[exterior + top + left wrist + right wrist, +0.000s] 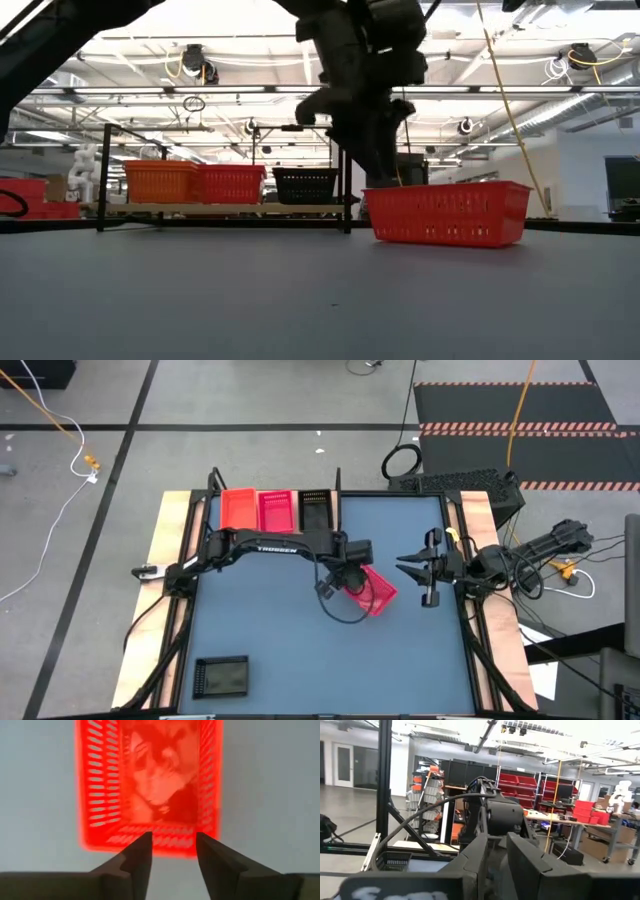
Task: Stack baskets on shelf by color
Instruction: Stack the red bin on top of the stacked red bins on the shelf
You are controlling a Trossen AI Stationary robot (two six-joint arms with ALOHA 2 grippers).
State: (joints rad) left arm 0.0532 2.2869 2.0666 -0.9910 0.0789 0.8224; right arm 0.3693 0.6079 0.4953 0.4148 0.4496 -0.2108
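Left tool hovers at a tilted pink basket mid-table; three baskets line the shelf.

Both arms are dark, nearly black, built from slim tubular links and bulkier rounded joint housings. The left arm carries white "TROSSEN" lettering along its long link, and a black cable loops loosely below its wrist. The left gripper has two matte black, wedge-shaped fingers tapering to blunt tips. The right arm trails bundled black cables, and its gripper has dark pointed fingers.
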